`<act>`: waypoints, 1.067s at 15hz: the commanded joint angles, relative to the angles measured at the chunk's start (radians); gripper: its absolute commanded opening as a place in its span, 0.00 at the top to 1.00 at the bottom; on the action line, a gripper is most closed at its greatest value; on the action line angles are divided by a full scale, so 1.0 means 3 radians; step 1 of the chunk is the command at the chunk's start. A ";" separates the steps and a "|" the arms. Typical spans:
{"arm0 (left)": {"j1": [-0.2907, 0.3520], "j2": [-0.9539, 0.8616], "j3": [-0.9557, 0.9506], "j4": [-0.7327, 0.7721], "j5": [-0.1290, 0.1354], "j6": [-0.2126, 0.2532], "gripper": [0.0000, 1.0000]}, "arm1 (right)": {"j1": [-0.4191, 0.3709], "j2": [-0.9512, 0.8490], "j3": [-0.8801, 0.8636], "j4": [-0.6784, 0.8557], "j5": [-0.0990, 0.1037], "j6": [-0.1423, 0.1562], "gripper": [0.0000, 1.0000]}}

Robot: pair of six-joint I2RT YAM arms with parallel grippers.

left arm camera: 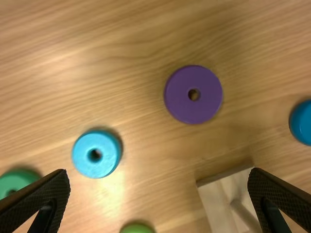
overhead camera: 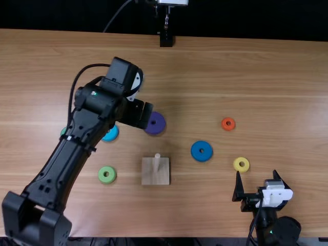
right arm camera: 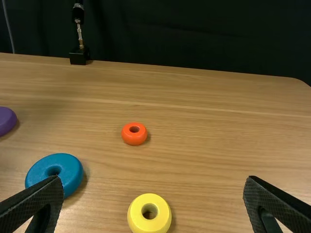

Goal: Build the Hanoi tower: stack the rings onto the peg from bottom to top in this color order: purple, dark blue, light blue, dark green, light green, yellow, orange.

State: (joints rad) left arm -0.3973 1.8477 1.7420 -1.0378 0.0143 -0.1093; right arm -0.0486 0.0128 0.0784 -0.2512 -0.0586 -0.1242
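In the top view my left gripper (overhead camera: 140, 114) is above the table beside the purple ring (overhead camera: 155, 123); in the left wrist view the left gripper (left arm camera: 159, 175) is open and empty, with the purple ring (left arm camera: 193, 94) lying flat beyond it. My right gripper (overhead camera: 257, 174) is low at the near right, and in the right wrist view the right gripper (right arm camera: 153, 180) stands open near the yellow ring (right arm camera: 149, 213). The wooden base (overhead camera: 155, 177) holds a bare upright peg (overhead camera: 157, 162). The dark blue ring (overhead camera: 202, 158) lies right of it.
Around the table lie the light blue ring (overhead camera: 111, 134), light green ring (overhead camera: 107, 175), orange ring (overhead camera: 228, 123) and dark green ring (overhead camera: 63, 131), partly hidden by the left arm. A black stand (overhead camera: 166, 40) is at the far edge.
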 commanded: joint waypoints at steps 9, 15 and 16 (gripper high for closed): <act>-0.0235 0.0882 0.0201 0.0526 -0.0158 0.0180 0.00 | -0.0027 -0.0043 -0.0210 -0.0234 0.0005 0.0027 0.00; -0.0343 0.1250 0.0462 0.0520 -0.0269 0.0156 0.00 | -0.0027 -0.0043 -0.0210 -0.0234 -0.0007 0.0027 0.00; -0.0363 0.1317 0.0534 0.0520 -0.0269 0.0156 0.00 | -0.0027 -0.0043 -0.0210 -0.0234 0.0005 0.0027 0.00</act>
State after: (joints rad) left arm -0.4980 2.2173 1.8614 -0.8845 -0.0536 -0.0746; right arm -0.0486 0.0124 0.0784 -0.2516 -0.0589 -0.1242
